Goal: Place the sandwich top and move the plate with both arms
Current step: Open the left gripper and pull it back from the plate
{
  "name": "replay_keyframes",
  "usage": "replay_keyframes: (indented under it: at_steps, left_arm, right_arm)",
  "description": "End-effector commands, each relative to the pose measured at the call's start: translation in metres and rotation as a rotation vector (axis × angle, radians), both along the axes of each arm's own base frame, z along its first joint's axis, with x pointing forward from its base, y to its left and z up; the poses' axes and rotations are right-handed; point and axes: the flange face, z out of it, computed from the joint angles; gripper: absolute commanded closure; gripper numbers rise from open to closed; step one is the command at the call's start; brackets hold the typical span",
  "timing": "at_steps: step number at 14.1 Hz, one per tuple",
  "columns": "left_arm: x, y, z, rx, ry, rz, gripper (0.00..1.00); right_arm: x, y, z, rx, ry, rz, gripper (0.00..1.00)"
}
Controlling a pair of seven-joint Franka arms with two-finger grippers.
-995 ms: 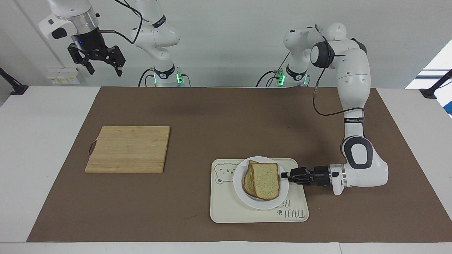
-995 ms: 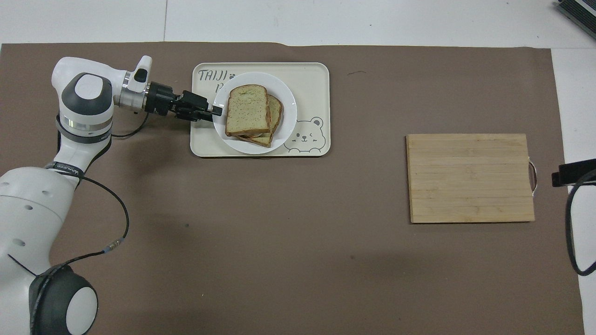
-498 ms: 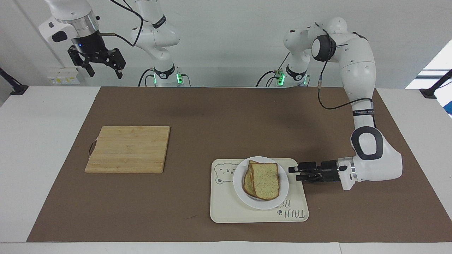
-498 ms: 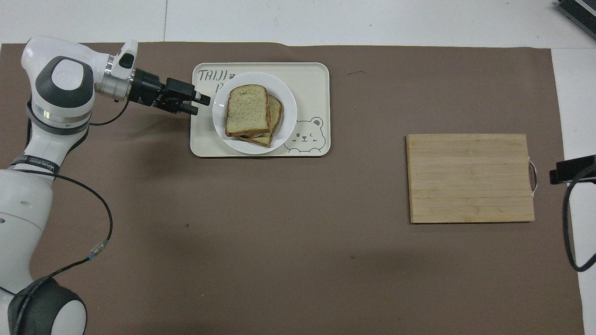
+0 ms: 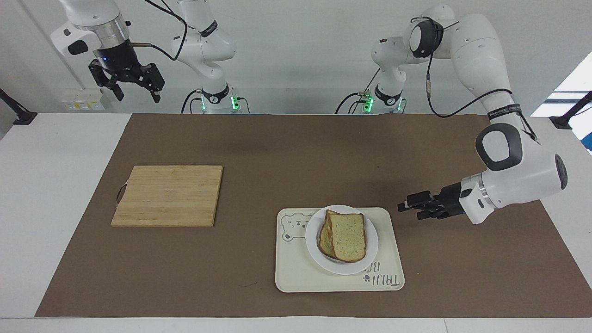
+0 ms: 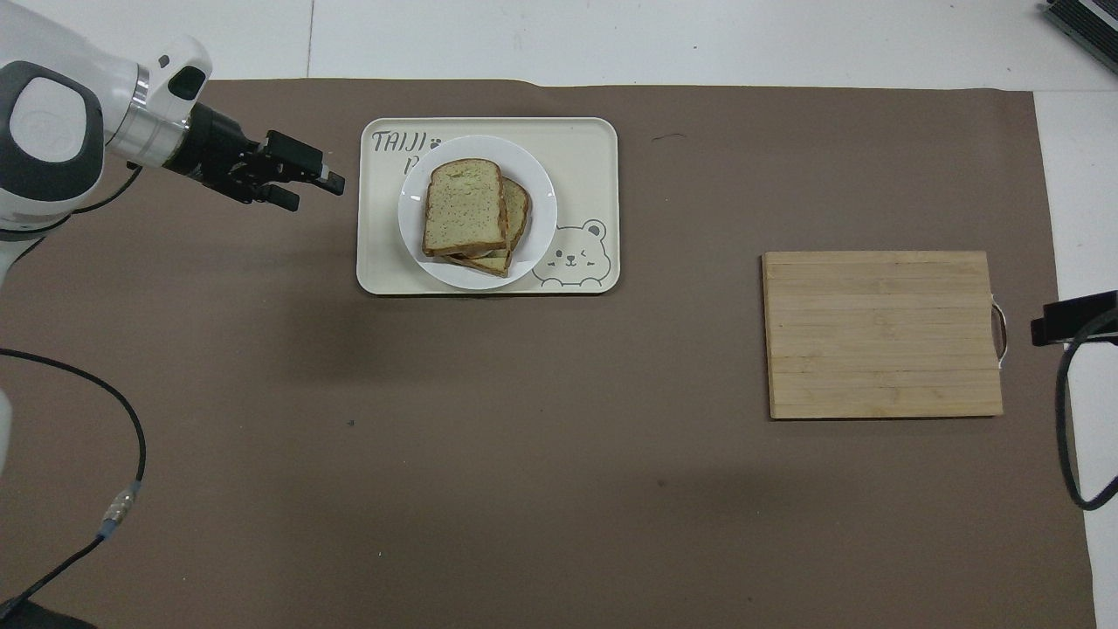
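The sandwich top (image 5: 349, 236) (image 6: 463, 205) lies flat on a lower slice, slightly offset, on the white plate (image 5: 316, 252) (image 6: 543, 205). The plate rests on a cream tray (image 5: 296, 277) (image 6: 594, 140). My left gripper (image 5: 409, 209) (image 6: 307, 189) hangs open and empty over the brown mat, beside the tray toward the left arm's end, apart from plate and tray. My right gripper (image 5: 138, 95) waits open and empty, held high at the right arm's end. In the overhead view only a black part of it shows at the edge.
A wooden cutting board (image 5: 169, 195) (image 6: 882, 334) lies on the brown mat (image 5: 286, 157) toward the right arm's end. The left arm's elbow (image 5: 502, 145) stands over the mat's edge at its own end.
The left gripper opened off the plate's rim, drew back toward the left arm's end and rose. Plate and bread stayed put. The right gripper barely moved.
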Motion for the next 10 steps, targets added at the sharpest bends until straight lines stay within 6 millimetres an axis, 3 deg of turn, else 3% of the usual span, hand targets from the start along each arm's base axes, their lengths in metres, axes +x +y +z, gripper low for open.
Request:
replay_keyframes:
  at_steps: [1, 10]
  left_arm:
    - [-0.023, -0.001, 0.024, 0.131, -0.007, 0.001, 0.00]
    - [-0.103, 0.031, 0.113, 0.395, -0.098, 0.057, 0.00]
  right_arm:
    - [-0.001, -0.003, 0.004, 0.002, 0.011, 0.025, 0.00]
    - [-0.001, -0.002, 0.004, 0.002, 0.011, 0.027, 0.00]
